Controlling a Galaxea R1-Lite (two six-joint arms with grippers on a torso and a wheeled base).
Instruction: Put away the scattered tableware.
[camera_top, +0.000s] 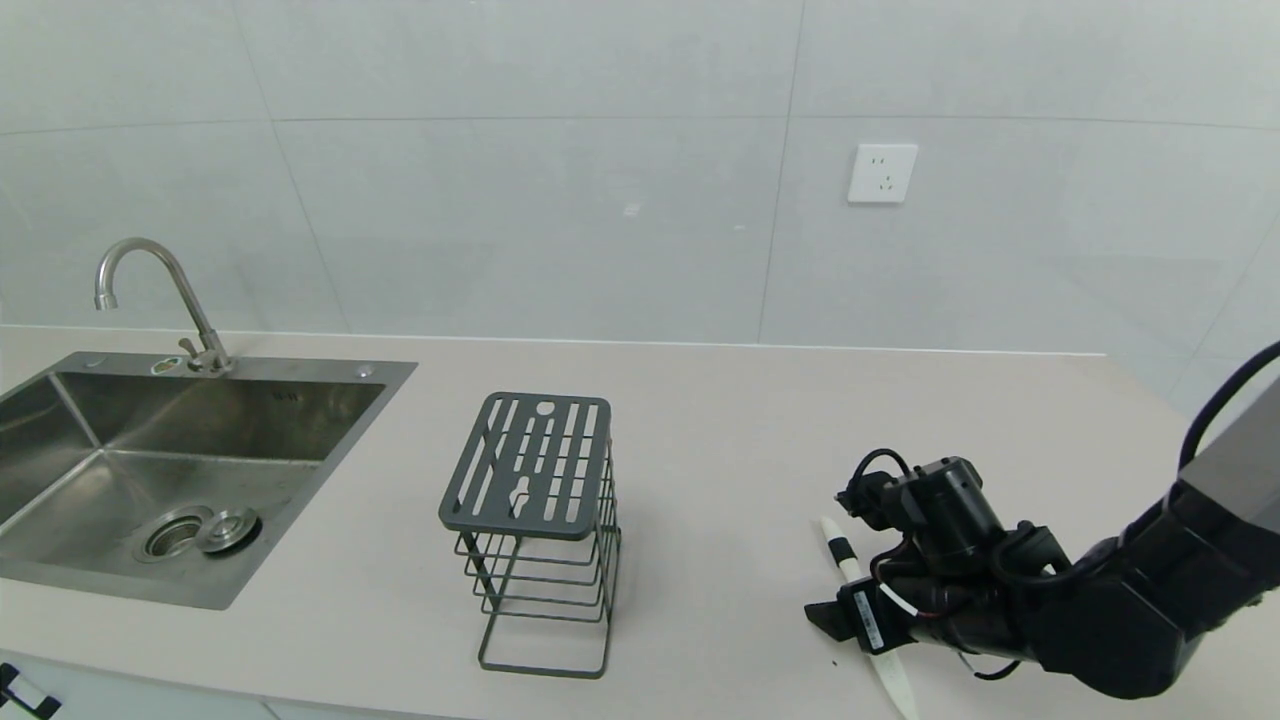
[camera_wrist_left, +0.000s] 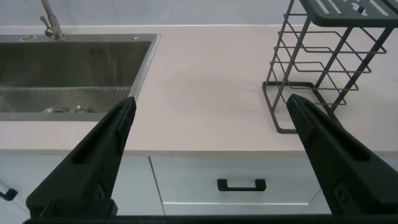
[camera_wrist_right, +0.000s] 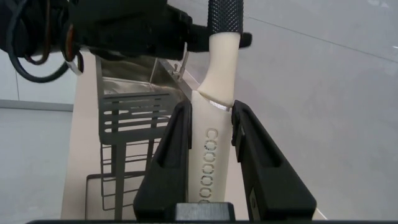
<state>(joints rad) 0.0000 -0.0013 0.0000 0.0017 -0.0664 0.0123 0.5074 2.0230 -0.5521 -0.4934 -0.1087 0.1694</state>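
Pale beige countertop (camera_top: 760, 450), steel sink (camera_top: 200, 420) sunk into its left end, dark wire rack (camera_top: 530, 540) standing upright mid-counter, cream knife (camera_top: 840, 545) at right front, surface contact unclear.

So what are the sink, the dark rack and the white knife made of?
Sink: likely stainless steel, brushed grey and shiny with reflections.
Rack: seems painted metal, thin dark matte wires under a slotted plate.
Knife: cream, smooth, maybe ceramic or coated; handle band black and bumpy, perhaps rubber or plastic.
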